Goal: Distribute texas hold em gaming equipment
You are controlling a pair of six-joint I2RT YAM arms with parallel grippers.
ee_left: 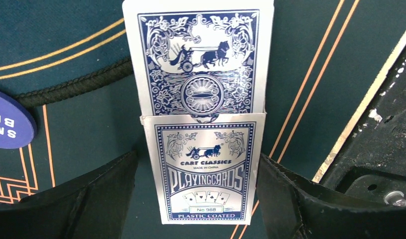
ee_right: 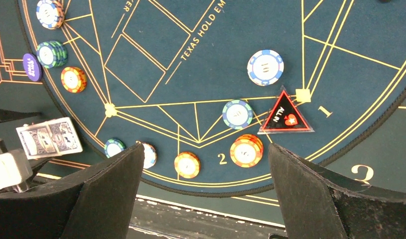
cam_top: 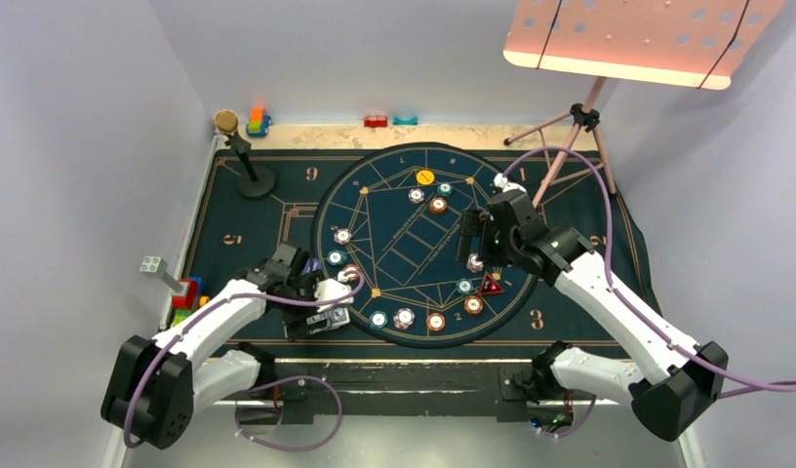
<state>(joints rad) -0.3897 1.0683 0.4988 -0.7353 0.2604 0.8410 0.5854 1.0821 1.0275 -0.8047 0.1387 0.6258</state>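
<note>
Teal felt (cam_top: pixel 277 185) is covering most of the counter (cam_top: pixel 316 130), and a round game layout in gold lines is lying at its middle. Many chips (ee_right: pixel 265 67) are already sitting around this ring, and a red triangle marker (ee_right: pixel 284 113) is lying toward the near-right side, so I am judging that the cards are the step in hand now.

The card box (ee_left: pixel 206 169) is lying toward the near-left corner of the counter, just outside the ring, with blue-backed cards (ee_left: pixel 198 55) sticking out of its open end. The left pincer (ee_left: pixel 197 160) is standing wide around the box, one finger close at each long side, and I am not seeing a firm grip. The right pincer (ee_right: pixel 206 149) is hanging wide and empty above the marker and the chips near it.

The next move is probably asking for a gentle, square squeeze on the box, because the cards may be sliding out.

Pale walls are closing the room on three sides. Toy blocks (cam_top: pixel 258 122) and a black stand (cam_top: pixel 243 156) are standing at the far-left corner, and a lit panel (cam_top: pixel 638 34) is hanging over the far-right.
</note>
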